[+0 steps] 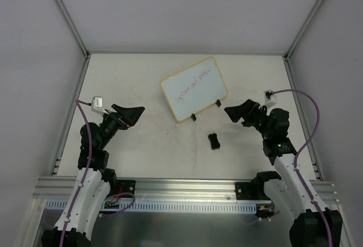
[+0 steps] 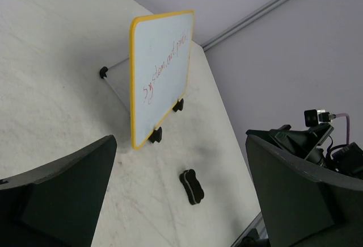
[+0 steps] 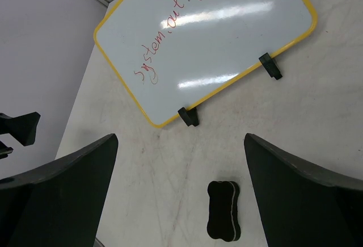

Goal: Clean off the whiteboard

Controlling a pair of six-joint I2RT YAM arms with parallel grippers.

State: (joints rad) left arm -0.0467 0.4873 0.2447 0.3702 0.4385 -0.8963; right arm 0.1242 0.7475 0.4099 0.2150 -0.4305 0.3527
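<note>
**Whiteboard Stood Marked Between Two Idle Arms**

The whiteboard (image 1: pixel 194 88), edged in yellow, stood propped on two black feet (image 1: pixel 194 117) towards the far middle of the pale worktop (image 1: pixel 130 76), turned at an angle, with a line of red handwriting (image 1: pixel 194 86) running across its face. A small black eraser (image 1: pixel 214 141) lay flat on the worktop just in front of the board's near edge, apart from it. The left gripper (image 1: pixel 135 116) hung to the board's left and the right gripper (image 1: pixel 233 115) to its right. Each had its jaws spread wide, held nothing, and touched neither the board nor the eraser.
</note>
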